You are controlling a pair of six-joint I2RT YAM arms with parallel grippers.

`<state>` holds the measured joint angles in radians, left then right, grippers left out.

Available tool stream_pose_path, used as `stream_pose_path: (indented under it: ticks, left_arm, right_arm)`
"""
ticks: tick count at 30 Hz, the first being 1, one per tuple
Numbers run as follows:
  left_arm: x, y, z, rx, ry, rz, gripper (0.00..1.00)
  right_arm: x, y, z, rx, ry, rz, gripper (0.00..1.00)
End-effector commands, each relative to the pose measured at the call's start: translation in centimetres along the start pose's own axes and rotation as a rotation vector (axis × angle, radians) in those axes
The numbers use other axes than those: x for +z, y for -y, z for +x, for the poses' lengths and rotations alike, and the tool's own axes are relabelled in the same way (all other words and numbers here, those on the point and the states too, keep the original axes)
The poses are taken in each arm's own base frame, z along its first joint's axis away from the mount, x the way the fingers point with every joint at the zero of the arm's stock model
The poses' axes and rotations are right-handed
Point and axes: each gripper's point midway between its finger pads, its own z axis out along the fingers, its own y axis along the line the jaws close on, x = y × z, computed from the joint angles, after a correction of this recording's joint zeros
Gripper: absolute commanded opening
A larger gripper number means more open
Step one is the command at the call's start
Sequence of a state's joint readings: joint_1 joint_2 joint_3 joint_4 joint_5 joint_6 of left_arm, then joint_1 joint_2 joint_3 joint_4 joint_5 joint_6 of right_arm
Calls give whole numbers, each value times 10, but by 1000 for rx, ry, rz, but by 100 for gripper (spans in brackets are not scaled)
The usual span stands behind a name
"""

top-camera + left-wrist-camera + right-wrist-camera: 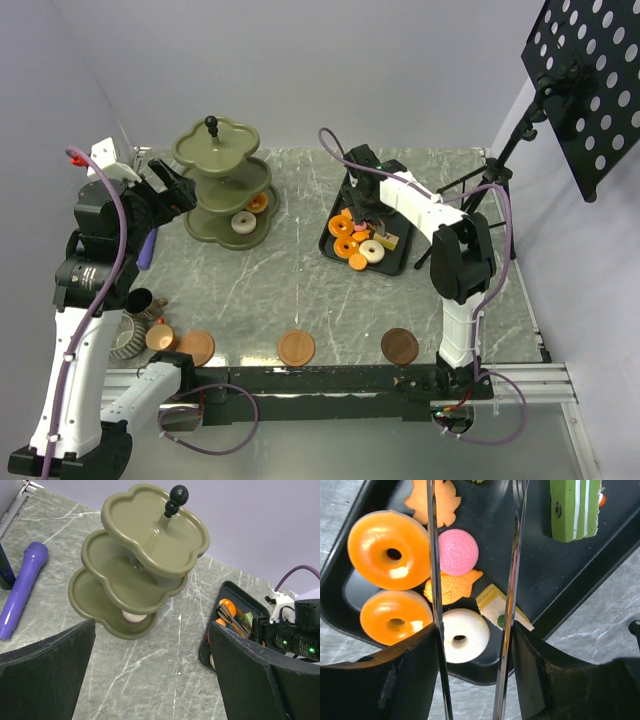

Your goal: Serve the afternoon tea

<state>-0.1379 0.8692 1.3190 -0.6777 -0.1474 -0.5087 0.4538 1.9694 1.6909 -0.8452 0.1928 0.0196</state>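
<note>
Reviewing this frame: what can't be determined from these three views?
Right wrist view: the tips of the tongs run off the top edge; contact with any pastry unknown.
Left wrist view: on the stand, upper tiers cover most of the lowest; one pale pastry peeks out.
Top view: the left arm covers part of the cups.

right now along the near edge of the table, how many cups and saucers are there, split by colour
striped grey cup: 1
copper cup: 1
dark cup: 1
brown saucers: 3
total: 6
</note>
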Motion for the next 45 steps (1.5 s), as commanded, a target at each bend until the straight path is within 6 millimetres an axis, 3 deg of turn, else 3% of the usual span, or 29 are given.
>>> stream_pose_path:
  ticks: [1, 7, 10, 13, 17, 25, 37, 45]
  left_arm:
    - [-5, 7, -19, 2, 54, 25, 100]
    - [-5, 8, -19, 0, 52, 27, 100]
    - [-4, 8, -19, 0, 52, 26, 100]
    - [-3, 9, -19, -2, 54, 30, 100]
    - [-2, 10, -19, -6, 51, 36, 100]
    - [-2, 14, -17, -13, 41, 57, 100]
    - [-5, 14, -16, -8, 45, 57, 100]
    - [-10, 12, -18, 9, 57, 54, 100]
  right_arm:
    - [-9, 9, -21, 2, 59, 50, 59]
    - [-19, 16, -25, 4, 97, 94, 44]
    - [-46, 18, -37, -44, 189, 111, 39]
    - [-74, 8, -46, -111, 278, 106, 38]
    - [-96, -30, -41, -198, 325, 6, 37]
    - [-85, -113, -8, -322, 218, -112, 35]
    - [-112, -211, -26, -501, 361, -286, 35]
    - [-103, -263, -37, -594, 421, -342, 35]
